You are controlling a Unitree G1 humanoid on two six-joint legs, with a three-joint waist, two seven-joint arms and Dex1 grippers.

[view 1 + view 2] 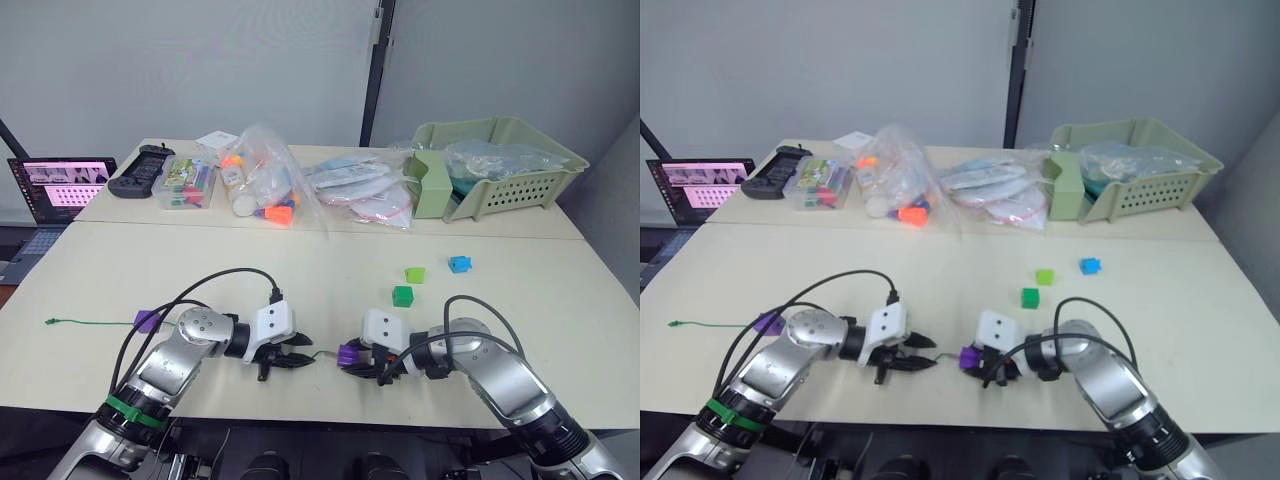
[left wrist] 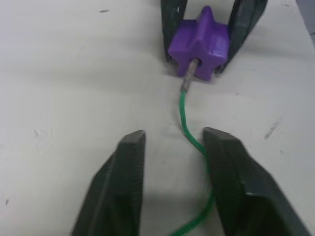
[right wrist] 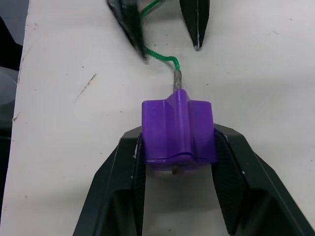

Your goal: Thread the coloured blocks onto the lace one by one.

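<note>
My right gripper (image 3: 178, 136) is shut on a purple block (image 3: 178, 130) low over the table, near its front edge. The lace's (image 2: 189, 128) stiff pale tip (image 3: 177, 81) is pushed into the block's hole. My left gripper (image 2: 172, 140) is open just left of the block, and the thin green cord lies on the table between its fingers. The lace (image 1: 90, 322) trails off to the far left, where a second purple block (image 1: 147, 320) sits on it. A light green block (image 1: 415, 273), a dark green block (image 1: 402, 295) and a blue block (image 1: 459, 264) lie loose to the right.
Along the table's back stand a laptop (image 1: 60, 190), a black controller (image 1: 140, 170), clear bags of toys (image 1: 260, 185) and a green basket (image 1: 500, 165). Black cables loop over both forearms. The table's front edge (image 1: 320, 415) runs just this side of the grippers.
</note>
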